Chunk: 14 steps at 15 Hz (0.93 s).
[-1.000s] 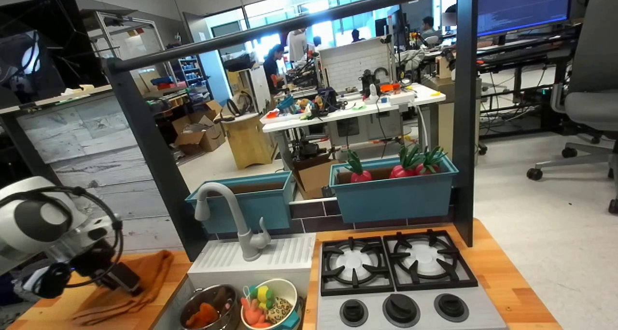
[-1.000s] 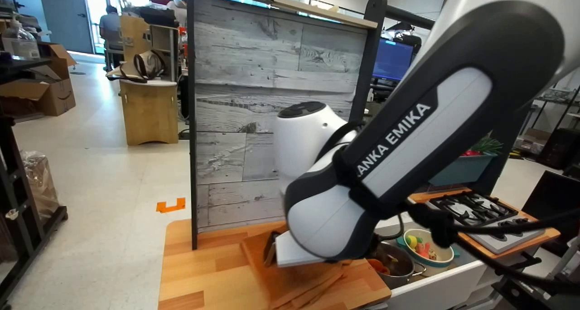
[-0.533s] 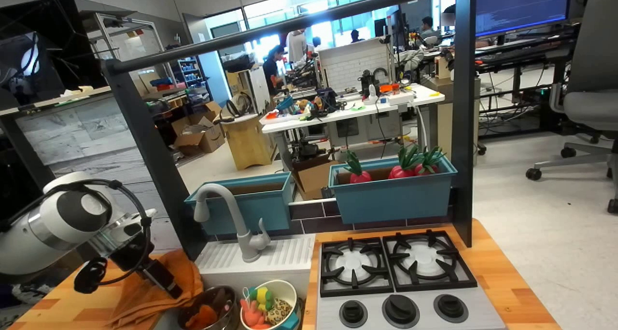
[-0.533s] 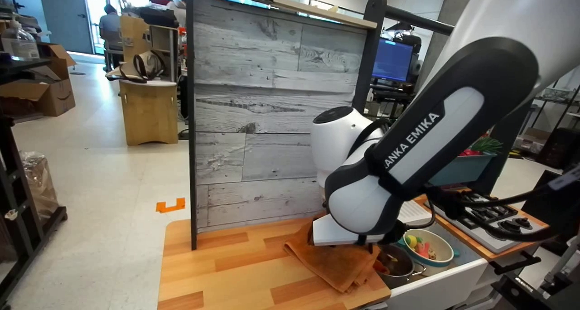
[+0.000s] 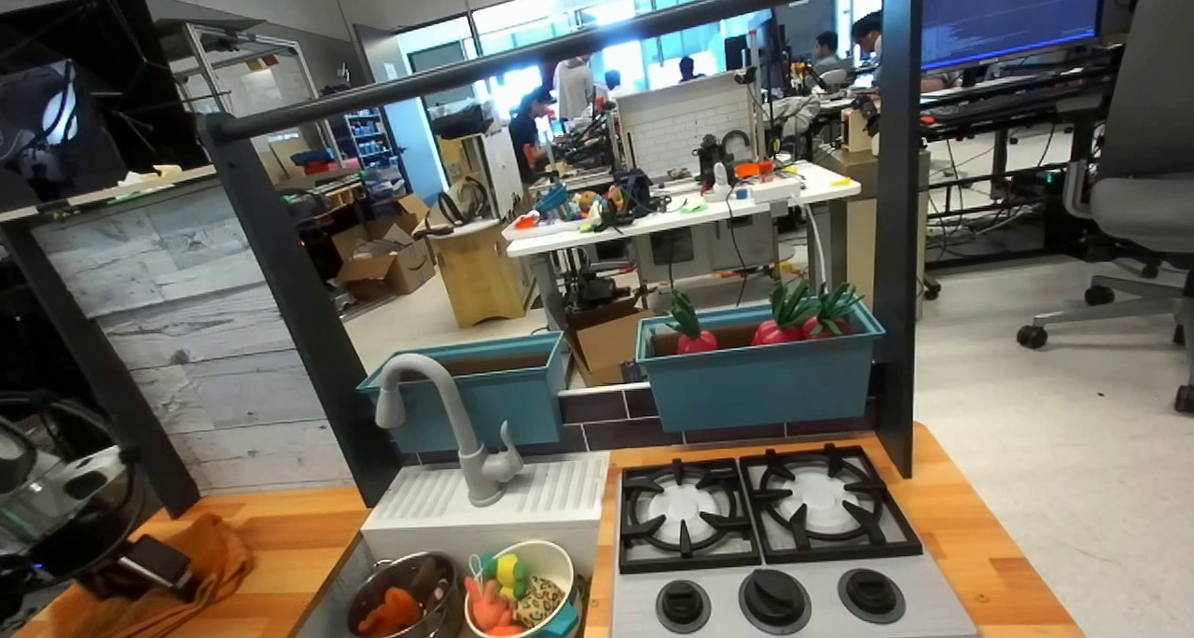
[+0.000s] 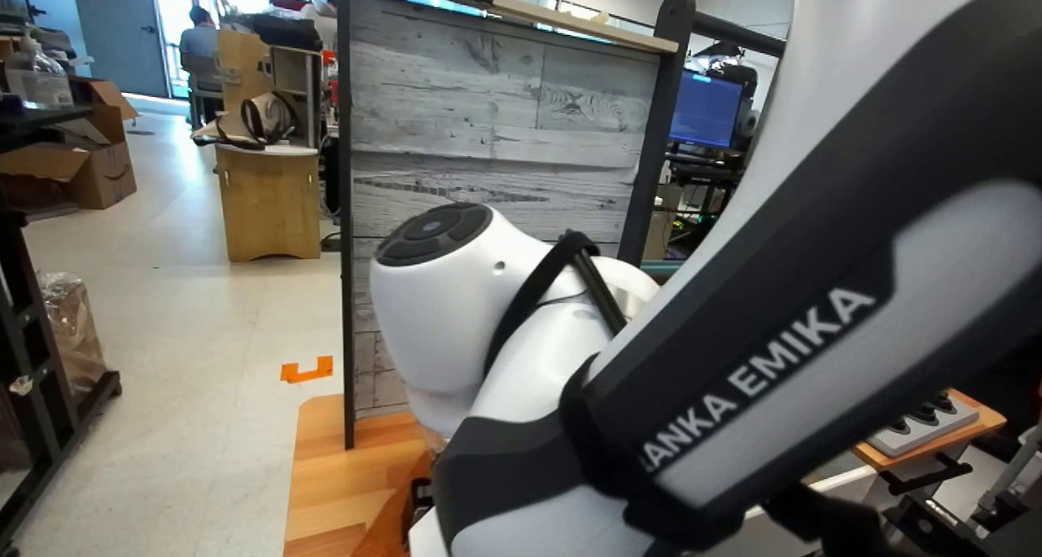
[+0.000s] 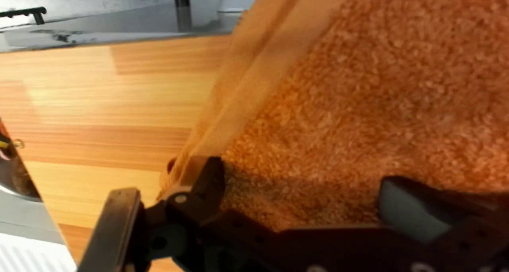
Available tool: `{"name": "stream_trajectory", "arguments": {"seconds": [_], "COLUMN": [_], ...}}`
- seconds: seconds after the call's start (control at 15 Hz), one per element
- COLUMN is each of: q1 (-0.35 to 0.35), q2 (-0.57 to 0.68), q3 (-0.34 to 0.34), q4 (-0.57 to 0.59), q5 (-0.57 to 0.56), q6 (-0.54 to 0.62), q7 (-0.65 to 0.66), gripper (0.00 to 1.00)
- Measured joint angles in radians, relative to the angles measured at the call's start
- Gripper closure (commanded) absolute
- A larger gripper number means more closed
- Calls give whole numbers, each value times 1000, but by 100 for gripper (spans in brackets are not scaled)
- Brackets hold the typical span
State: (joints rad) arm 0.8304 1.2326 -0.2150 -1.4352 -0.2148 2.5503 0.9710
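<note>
The white-and-black arm (image 6: 716,370) (lettered "EMIKA") has a black cable (image 6: 601,292).

Cloth (image 7: 370,97) on the countertop (image 7: 107,113)

Robot arm (image 6: 757,361) reads "ANKA EMIKA", wht on blk, start hidden; monitor (image 5: 1007,13) txt too sm. to read.

The cloth (image 7: 377,105) is rust-orange, the counter (image 7: 107,105) streaked honey-brown.
</note>
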Motion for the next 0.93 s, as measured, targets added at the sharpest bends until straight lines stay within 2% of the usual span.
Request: {"name": "stream_trajectory", "arguments": {"seconds": [0.2,0.4,0.67,0.8,0.93], "q1": [11,-56,-186,-210,-197], "q2": [30,50,69,87,101], "q3": [-4,-49,-90,-81,-61], "q4": [53,82,100,143,185], "q5": [9,18,19,5,-14], "q6": [-28,-57,-71,-98,-118], "q7": [10,63,115,114,113], "gripper": [0,0,0,0,0]}}
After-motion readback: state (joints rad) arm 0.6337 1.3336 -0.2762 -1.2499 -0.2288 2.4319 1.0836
